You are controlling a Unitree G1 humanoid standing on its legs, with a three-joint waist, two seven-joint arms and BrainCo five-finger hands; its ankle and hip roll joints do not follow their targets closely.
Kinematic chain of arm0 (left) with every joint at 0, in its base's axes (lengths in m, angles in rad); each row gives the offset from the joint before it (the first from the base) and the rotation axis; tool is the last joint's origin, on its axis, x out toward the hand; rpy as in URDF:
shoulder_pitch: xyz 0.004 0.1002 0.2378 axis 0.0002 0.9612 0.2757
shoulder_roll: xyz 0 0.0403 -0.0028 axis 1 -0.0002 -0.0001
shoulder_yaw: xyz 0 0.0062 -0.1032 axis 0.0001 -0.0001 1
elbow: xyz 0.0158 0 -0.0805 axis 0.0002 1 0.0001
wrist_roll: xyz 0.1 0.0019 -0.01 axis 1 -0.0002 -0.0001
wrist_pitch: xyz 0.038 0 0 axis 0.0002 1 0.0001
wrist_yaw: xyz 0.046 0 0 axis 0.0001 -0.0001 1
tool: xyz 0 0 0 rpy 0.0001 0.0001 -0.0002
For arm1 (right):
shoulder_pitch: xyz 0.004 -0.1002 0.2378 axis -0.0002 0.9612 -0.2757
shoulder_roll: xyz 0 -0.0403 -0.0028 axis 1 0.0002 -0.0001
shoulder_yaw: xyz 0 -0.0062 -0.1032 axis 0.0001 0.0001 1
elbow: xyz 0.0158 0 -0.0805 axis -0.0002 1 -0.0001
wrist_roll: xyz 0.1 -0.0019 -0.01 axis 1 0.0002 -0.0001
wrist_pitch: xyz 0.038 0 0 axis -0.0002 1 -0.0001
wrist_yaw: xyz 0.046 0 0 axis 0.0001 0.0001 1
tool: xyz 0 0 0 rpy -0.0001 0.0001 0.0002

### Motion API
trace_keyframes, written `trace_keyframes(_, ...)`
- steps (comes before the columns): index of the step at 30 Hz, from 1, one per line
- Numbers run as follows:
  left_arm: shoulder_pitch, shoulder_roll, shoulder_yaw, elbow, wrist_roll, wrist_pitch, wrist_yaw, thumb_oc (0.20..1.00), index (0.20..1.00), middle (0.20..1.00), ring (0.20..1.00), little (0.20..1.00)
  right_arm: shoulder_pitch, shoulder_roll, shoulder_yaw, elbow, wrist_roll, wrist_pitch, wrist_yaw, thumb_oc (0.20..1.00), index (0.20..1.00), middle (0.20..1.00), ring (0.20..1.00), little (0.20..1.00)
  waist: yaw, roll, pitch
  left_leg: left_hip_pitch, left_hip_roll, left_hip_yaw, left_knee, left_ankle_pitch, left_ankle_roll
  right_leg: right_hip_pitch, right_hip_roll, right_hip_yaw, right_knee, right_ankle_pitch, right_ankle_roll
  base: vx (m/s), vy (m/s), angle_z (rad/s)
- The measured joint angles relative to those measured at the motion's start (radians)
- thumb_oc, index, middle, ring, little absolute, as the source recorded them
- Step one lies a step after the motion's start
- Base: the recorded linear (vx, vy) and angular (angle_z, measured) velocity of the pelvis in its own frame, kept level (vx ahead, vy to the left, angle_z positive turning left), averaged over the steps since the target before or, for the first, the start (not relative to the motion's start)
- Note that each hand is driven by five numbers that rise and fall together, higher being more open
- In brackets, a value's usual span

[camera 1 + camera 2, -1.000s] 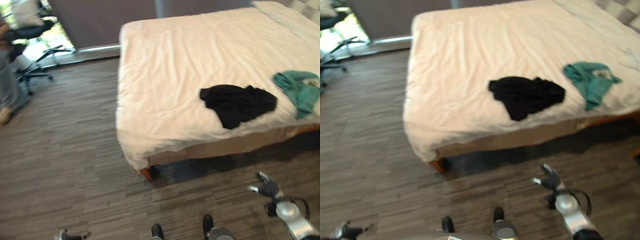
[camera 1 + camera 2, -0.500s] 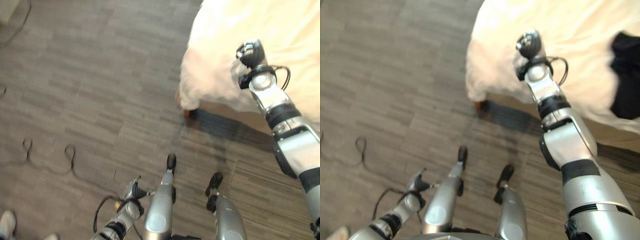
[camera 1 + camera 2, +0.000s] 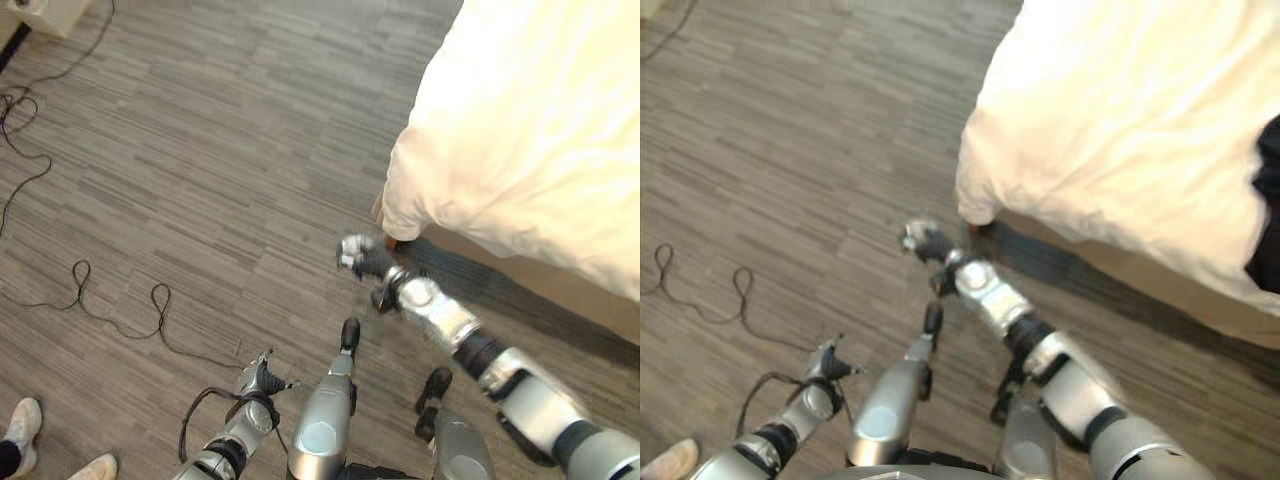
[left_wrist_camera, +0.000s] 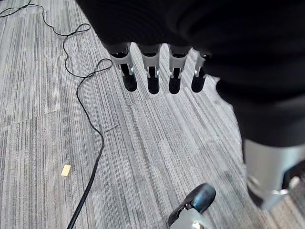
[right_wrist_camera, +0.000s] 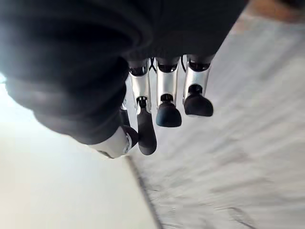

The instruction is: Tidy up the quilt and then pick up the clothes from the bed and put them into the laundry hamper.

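Observation:
The white quilt (image 3: 520,130) covers the bed at the upper right, and its corner hangs down toward the floor. A black garment (image 3: 1268,190) lies on the quilt at the far right edge. My right hand (image 3: 362,257) hovers over the floor just in front of and below that quilt corner, apart from the cloth. Its fingers (image 5: 162,95) are curled and hold nothing. My left hand (image 3: 262,378) hangs low at my side above the floor, its fingers (image 4: 152,71) straight and empty.
Grey-brown plank flooring (image 3: 200,150) stretches to the left of the bed. The bed's wooden leg (image 3: 973,229) shows under the quilt corner. A person's pale shoes (image 3: 22,432) stand at the lower left. A pale box (image 3: 45,10) sits at the top left corner.
The camera has swung down and left, so the bed now sits at the upper right. My right hand has moved sideways to over the floor.

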Motion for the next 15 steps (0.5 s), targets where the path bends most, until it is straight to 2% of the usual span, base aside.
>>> trace_keyframes(1,0.014,-0.002,0.011,-0.002,0.0,0.0,-0.001,1.0,1.0,1.0,1.0,1.0,-0.006,-0.052,-0.028,-0.074,0.002,-0.024,0.002,0.2,0.2,0.2,0.2,0.2,-0.002,-0.002,-0.019,0.001,0.0,0.005,0.0,-0.004,0.006,0.0,-0.001,0.002,0.0,0.0,0.0,0.01,0.013,-0.11)
trace_keyframes(2,0.04,0.002,0.014,0.001,0.0,0.001,-0.001,1.0,1.0,1.0,1.0,1.0,-0.025,-0.099,-0.077,-0.111,0.002,-0.078,-0.004,0.2,0.2,0.2,0.2,0.2,-0.012,-0.011,-0.054,0.005,-0.001,0.016,0.0,-0.002,0.005,-0.002,-0.003,0.012,0.001,0.0,0.0,0.01,0.013,-0.15)
trace_keyframes(3,0.052,0.003,0.017,0.001,0.0,0.0,-0.002,1.0,1.0,1.0,1.0,1.0,-0.047,-0.132,-0.098,-0.116,-0.008,-0.088,-0.015,0.2,0.2,0.2,0.2,0.2,-0.024,-0.017,-0.067,0.009,-0.003,0.022,0.0,-0.003,0.006,-0.003,-0.005,0.019,0.004,0.0,-0.001,-0.03,0.038,-0.27)
trace_keyframes(4,0.058,0.002,0.016,0.001,-0.001,-0.001,-0.001,1.0,1.0,1.0,1.0,1.0,-0.103,-0.223,-0.121,-0.092,-0.054,-0.115,-0.056,0.2,0.2,0.2,0.2,0.2,-0.028,-0.018,-0.084,0.007,-0.003,0.032,0.0,0.004,0.017,-0.023,-0.01,0.036,0.02,-0.001,-0.002,-0.04,0.024,-0.26)
trace_keyframes(6,0.051,0.006,-0.002,-0.011,0.0,-0.003,-0.001,1.0,1.0,1.0,1.0,1.0,-0.178,-0.335,-0.188,-0.014,-0.133,-0.123,-0.131,0.2,0.2,0.2,0.2,0.2,-0.042,-0.016,-0.092,-0.017,-0.003,0.048,0.0,0.011,0.023,-0.062,-0.012,0.05,0.036,-0.001,-0.002,-0.07,0.035,-0.22)
trace_keyframes(7,0.049,0.011,-0.007,-0.017,0.0,-0.003,-0.001,1.0,1.0,1.0,1.0,1.0,-0.194,-0.358,-0.227,0.017,-0.15,-0.124,-0.162,0.2,0.2,0.2,0.2,0.2,-0.056,-0.016,-0.092,-0.026,-0.003,0.052,0.0,0.013,0.025,-0.075,-0.012,0.054,0.039,-0.001,-0.001,-0.1,0.043,-0.15)
trace_keyframes(9,0.043,0.02,-0.05,-0.042,0.003,-0.008,-0.004,1.0,1.0,1.0,1.0,1.0,-0.212,-0.379,-0.308,0.172,-0.182,-0.136,-0.246,0.2,0.2,0.2,0.2,0.2,-0.085,-0.013,-0.09,-0.05,-0.004,0.063,0.001,0.021,0.031,-0.122,-0.016,0.075,0.061,-0.001,-0.001,-0.06,0.022,-0.22)
trace_keyframes(10,0.036,0.021,-0.055,-0.051,0.003,-0.01,-0.005,1.0,1.0,1.0,1.0,1.0,-0.223,-0.387,-0.314,0.265,-0.182,-0.143,-0.262,0.2,0.2,0.2,0.2,0.2,-0.081,-0.011,-0.089,-0.057,-0.004,0.077,0.001,0.022,0.032,-0.139,-0.016,0.086,0.074,-0.001,-0.001,-0.05,0.009,-0.23)
trace_keyframes(12,0.005,0.019,-0.058,-0.056,0.0,-0.013,-0.007,1.0,1.0,1.0,1.0,1.0,-0.187,-0.38,-0.352,0.512,-0.142,-0.094,-0.293,0.2,0.2,0.2,0.2,0.2,-0.097,0.009,-0.074,-0.059,-0.004,0.087,0.001,0.023,0.033,-0.156,-0.016,0.101,0.082,-0.002,0.0,-0.07,0.041,-0.2)
trace_keyframes(13,-0.005,0.019,-0.064,-0.055,-0.001,-0.012,-0.009,1.0,1.0,1.0,1.0,1.0,-0.185,-0.375,-0.373,0.584,-0.11,-0.1,-0.279,0.2,0.2,0.2,0.2,0.2,-0.097,0.013,-0.069,-0.059,-0.004,0.093,0.001,0.023,0.033,-0.163,-0.019,0.107,0.091,-0.006,0.001,-0.04,0.056,-0.2)
trace_keyframes(14,-0.032,0.02,-0.092,-0.053,-0.001,-0.012,-0.022,1.0,1.0,1.0,1.0,1.0,-0.214,-0.375,-0.427,0.801,-0.054,-0.085,-0.263,0.2,0.2,0.2,0.2,0.2,-0.09,0.03,-0.05,-0.06,-0.005,0.106,0.001,0.023,0.033,-0.175,-0.023,0.116,0.108,-0.012,0.003,-0.02,0.025,-0.19)
trace_keyframes(15,-0.047,0.022,-0.111,-0.054,0.0,-0.013,-0.028,1.0,1.0,1.0,1.0,1.0,-0.216,-0.389,-0.454,0.907,-0.026,-0.039,-0.267,0.2,0.2,0.2,0.2,0.2,-0.089,0.047,-0.033,-0.064,-0.006,0.109,0.001,0.024,0.034,-0.189,-0.021,0.124,0.117,-0.013,0.004,-0.01,0.031,-0.19)
